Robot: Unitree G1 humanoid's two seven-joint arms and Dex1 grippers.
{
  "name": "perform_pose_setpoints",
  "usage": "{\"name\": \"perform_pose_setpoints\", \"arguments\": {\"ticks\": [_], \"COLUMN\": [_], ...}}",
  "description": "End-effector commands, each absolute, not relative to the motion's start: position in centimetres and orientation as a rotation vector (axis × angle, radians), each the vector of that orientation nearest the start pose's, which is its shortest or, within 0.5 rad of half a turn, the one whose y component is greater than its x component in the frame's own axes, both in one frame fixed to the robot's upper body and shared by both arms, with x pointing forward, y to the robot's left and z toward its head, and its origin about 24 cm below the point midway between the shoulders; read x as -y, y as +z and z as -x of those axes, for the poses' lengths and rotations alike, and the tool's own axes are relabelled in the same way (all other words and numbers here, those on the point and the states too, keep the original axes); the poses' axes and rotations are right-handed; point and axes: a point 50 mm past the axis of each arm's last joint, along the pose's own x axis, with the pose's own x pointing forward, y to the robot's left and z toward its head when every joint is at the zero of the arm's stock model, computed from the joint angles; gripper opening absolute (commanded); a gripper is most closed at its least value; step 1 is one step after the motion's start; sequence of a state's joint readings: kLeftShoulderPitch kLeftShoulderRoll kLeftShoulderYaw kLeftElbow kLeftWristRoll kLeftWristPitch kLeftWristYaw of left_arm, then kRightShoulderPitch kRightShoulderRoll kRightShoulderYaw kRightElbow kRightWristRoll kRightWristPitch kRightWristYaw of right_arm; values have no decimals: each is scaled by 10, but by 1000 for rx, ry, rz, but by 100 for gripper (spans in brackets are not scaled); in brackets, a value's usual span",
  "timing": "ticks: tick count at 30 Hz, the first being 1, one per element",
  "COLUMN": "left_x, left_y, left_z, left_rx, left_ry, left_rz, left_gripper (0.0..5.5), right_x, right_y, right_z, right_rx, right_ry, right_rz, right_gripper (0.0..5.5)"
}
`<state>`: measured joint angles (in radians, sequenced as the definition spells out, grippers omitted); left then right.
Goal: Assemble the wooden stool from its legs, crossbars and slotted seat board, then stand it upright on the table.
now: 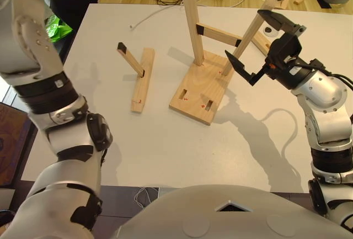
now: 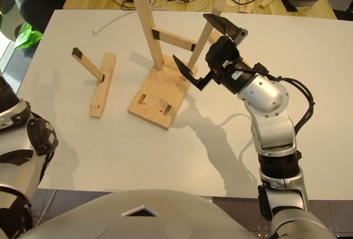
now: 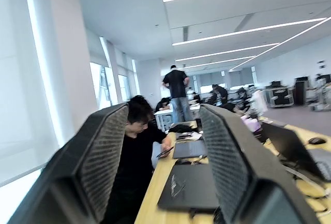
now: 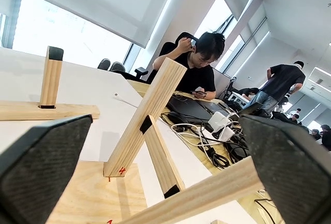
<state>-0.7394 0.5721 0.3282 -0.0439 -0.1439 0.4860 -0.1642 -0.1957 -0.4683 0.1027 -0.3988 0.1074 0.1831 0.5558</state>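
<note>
Nearest, the left arm's jaws are seen spread and empty, their black ribbed pads [image 3: 101, 162] aimed off at the room, in motion clear of the work. On the white surface [image 1: 165, 156] the pale slotted seat board [image 1: 204, 84] is laid flat so legs can be pressed in from above; its two near slots are unfilled. At its nine o'clock a loose wooden leg [image 1: 142, 81] with a crossbar stub is set aside. At three o'clock the right arm's jaws are spread, black fingers [image 1: 240, 65] placed either side of the tilted wooden leg [image 1: 251, 32], probably to square it. That leg is joined by a black-ended crossbar [image 1: 218, 33] to the upright wooden leg [image 1: 193, 18] toward twelve.
</note>
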Motion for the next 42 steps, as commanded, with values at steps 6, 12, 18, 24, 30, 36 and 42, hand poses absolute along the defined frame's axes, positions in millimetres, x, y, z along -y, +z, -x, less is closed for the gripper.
{"name": "perform_pose_setpoints", "arguments": {"ticks": [6,12,18,24,30,36,42], "left_x": [-282,-235,-205,-176,-165,-205,-219], "left_y": [96,88,91,89,95,158,124], "left_z": [-268,-272,-279,-281,-280,-343,-371], "left_rx": [-298,-286,-238,-233,-234,-255,-650], "left_ry": [-61,-245,-322,-438,-502,-480,-594], "left_rz": [-370,-306,-302,-320,-372,-604,-477], "left_gripper": [256,256,256,256,256,256,256], "right_x": [143,143,142,141,139,140,134], "right_y": [159,161,162,162,161,156,143], "right_z": [-252,-253,-255,-255,-256,-255,-249], "right_rx": [269,272,273,276,279,274,261], "right_ry": [736,744,755,755,751,718,695], "right_rz": [486,495,497,494,484,480,474], "right_gripper": [540,540,540,540,540,540,540]}}
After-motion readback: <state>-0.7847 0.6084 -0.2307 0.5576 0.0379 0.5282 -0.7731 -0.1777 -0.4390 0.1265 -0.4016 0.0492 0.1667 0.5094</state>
